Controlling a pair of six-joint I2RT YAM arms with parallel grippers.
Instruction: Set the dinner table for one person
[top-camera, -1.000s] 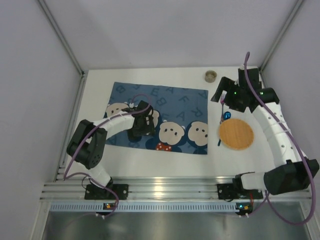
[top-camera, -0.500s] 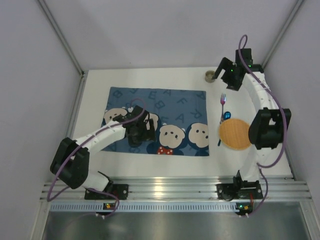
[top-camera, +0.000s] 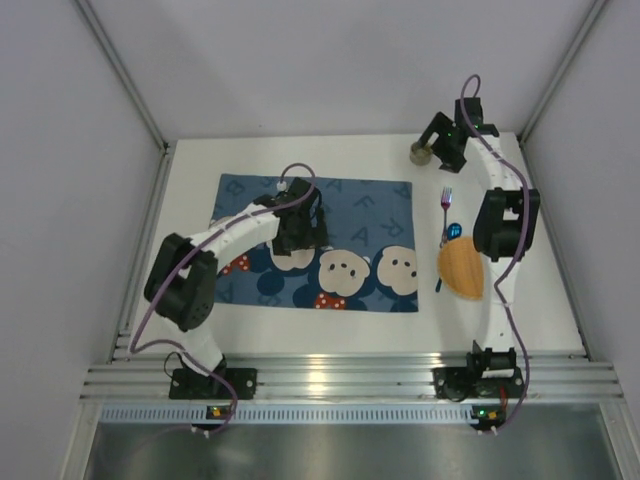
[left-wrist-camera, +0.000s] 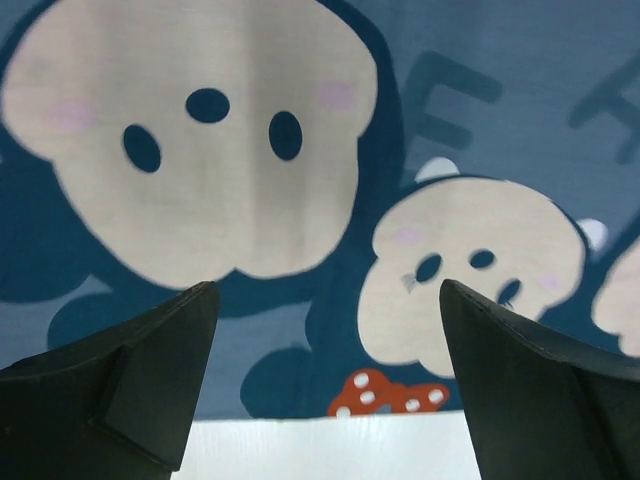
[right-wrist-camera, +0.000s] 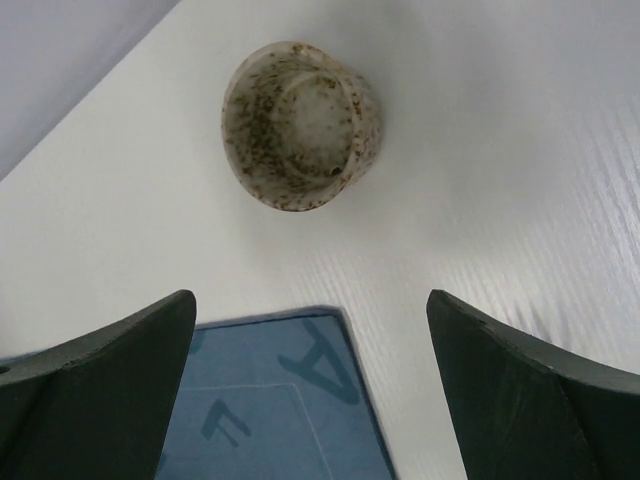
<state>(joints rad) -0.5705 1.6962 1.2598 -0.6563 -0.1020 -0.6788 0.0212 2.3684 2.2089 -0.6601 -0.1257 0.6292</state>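
Observation:
The white dinner table (top-camera: 330, 152) carries a blue placemat (top-camera: 345, 215) printed with mouse faces. My left gripper (top-camera: 297, 228) hovers open and empty over the mat; its wrist view shows the mouse faces and the mat's edge (left-wrist-camera: 300, 400) against the table (left-wrist-camera: 330, 450). My right gripper (top-camera: 441, 150) is open and empty at the back right, just short of a small speckled cup (top-camera: 420, 153). The cup (right-wrist-camera: 300, 125) stands upright ahead of the open jaws, with the mat's corner (right-wrist-camera: 280, 400) between them. A round wooden plate (top-camera: 462, 270) lies right of the mat, partly hidden by the right arm.
A purple fork (top-camera: 446, 203) and a blue spoon (top-camera: 453, 233) lie between the mat and the right arm, just behind the plate. Grey walls enclose the table on three sides. An aluminium rail (top-camera: 330, 380) runs along the near edge.
My right arm has stretched back and left, bringing its gripper from above the fork up to the cup. My left gripper has moved back and right across the mat.

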